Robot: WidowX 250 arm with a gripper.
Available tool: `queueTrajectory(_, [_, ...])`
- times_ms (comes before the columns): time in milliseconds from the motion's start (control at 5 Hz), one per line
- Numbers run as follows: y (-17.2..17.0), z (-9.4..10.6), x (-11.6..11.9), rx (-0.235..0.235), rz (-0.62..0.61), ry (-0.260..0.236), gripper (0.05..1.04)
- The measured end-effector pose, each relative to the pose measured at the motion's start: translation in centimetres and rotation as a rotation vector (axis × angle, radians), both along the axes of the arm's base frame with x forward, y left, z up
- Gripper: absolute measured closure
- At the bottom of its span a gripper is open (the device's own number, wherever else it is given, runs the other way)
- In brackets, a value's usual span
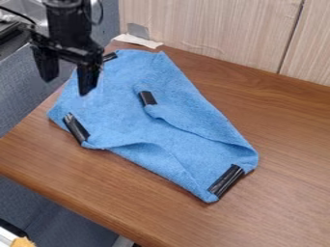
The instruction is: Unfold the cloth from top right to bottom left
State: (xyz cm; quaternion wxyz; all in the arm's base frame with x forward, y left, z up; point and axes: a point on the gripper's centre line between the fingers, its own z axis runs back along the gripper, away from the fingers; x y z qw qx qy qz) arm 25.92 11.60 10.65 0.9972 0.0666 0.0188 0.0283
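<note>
Well, my pincer [66, 87] hangs over the upper left part of the cloth [116, 82], its two fingers apart with nothing between them. The blue cloth lies partly folded on the table [283, 193]. At its left edge is one black strip [76, 128]; further right, near its middle, a second strip [147, 98] marks what looks like a turned-in corner, and a third strip [226, 181] sits at its lower right end.

I judge that middle corner to be my best hold. I should come down to it with my fingers astride the edge, close on the upper layer alone, lift just enough to free it, then travel low toward the cloth's bottom left, as the task asks. I can't tell how the layers join underneath, so a deep pinch could drag the whole cloth along; a quick pull might ruck it up. I'd let go only once the flap lies flat.

Left of the cloth, past the table's edge, there is a grey-blue surface [19, 87]. Just behind the cloth's top sits a scrap of white material [138, 41]. The table's brown wood grain runs on to the cloth's right, and a pale panelled wall [213, 29] stands behind it.
</note>
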Motion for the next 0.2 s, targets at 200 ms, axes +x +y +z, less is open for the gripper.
queueTrajectory(200, [0.01,0.12,0.04,0.002,0.000,-0.004,0.083])
